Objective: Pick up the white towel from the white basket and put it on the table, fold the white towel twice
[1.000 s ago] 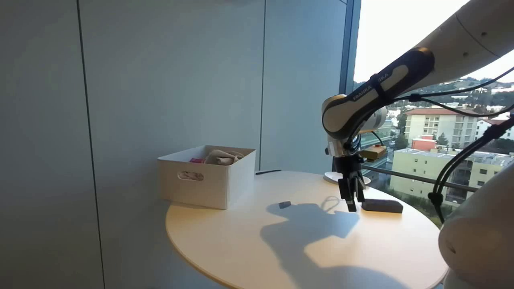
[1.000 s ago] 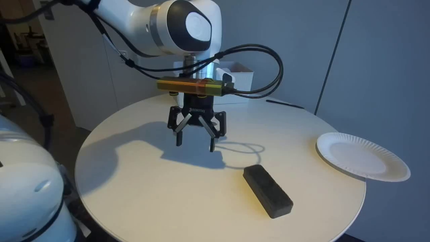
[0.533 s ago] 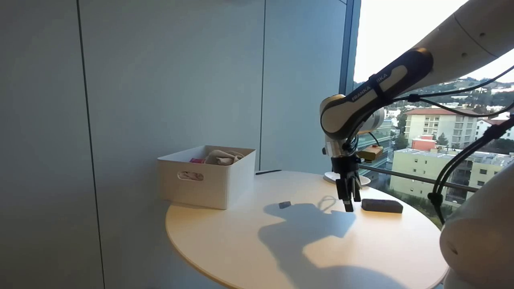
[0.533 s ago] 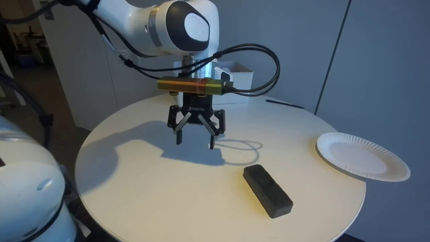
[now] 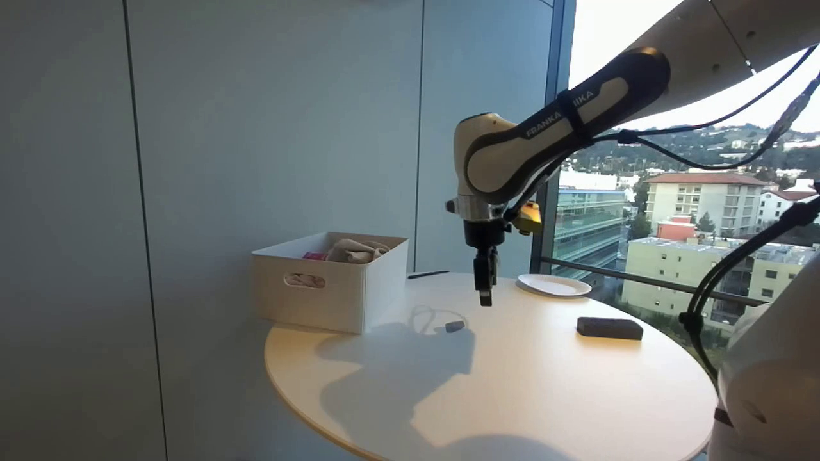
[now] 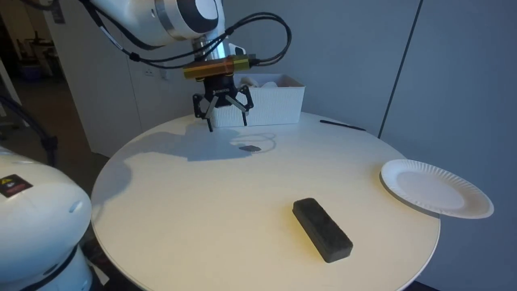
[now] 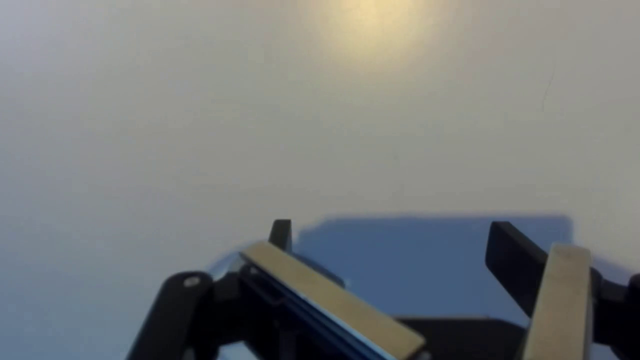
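"What are you seeing in an exterior view?"

"A black two-jawed tool [image 6: 227, 126] is hanging from a white robot arm [image 6: 137, 20], above a round cream-white surface [image 6: 222, 226]. Its jaws are standing wide apart, released."

"And around it?"

"A small flat grey piece [image 6: 250, 148] is lying at the edge of the arm's shadow [image 6: 202, 147], and a slim black stick [image 6: 342, 125] is lying farther back. A charcoal rectangular block [image 6: 322, 230] is resting nearer us, while a white fluted paper plate [image 6: 436, 189] is jutting over the surface's edge."

"And what's the white rectangular basket [image 5: 320, 307] holding, in an exterior view?"

"A crumpled pale towel-like cloth [image 5: 357, 251], looking beige from there, is sitting inside it beside a pinkish-red item [image 5: 314, 256]. The tool is hovering over the surface, apart from the basket."

"And the wrist view?"

"Two black fingers [image 7: 515, 265] are standing well apart over the surface, the shadow falling between them."
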You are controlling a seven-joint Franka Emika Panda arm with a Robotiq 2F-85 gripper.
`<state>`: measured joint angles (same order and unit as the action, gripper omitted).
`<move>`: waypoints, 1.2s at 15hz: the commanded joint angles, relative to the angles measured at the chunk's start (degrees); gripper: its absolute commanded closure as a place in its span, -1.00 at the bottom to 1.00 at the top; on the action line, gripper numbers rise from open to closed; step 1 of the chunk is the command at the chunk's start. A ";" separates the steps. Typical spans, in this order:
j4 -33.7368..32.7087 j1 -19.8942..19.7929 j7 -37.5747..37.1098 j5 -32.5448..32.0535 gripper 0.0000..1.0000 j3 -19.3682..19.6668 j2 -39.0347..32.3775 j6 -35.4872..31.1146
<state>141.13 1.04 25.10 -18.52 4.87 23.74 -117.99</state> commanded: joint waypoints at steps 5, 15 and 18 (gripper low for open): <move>-17.15 3.12 7.80 -5.28 -1.00 -3.69 -10.97 -10.62; -30.57 3.98 28.33 -0.16 -1.00 -5.91 -27.93 -31.66; -34.64 2.37 31.37 -1.86 -1.00 -5.99 -33.62 -36.67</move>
<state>112.55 5.28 52.12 -20.31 -0.54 -4.00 -150.43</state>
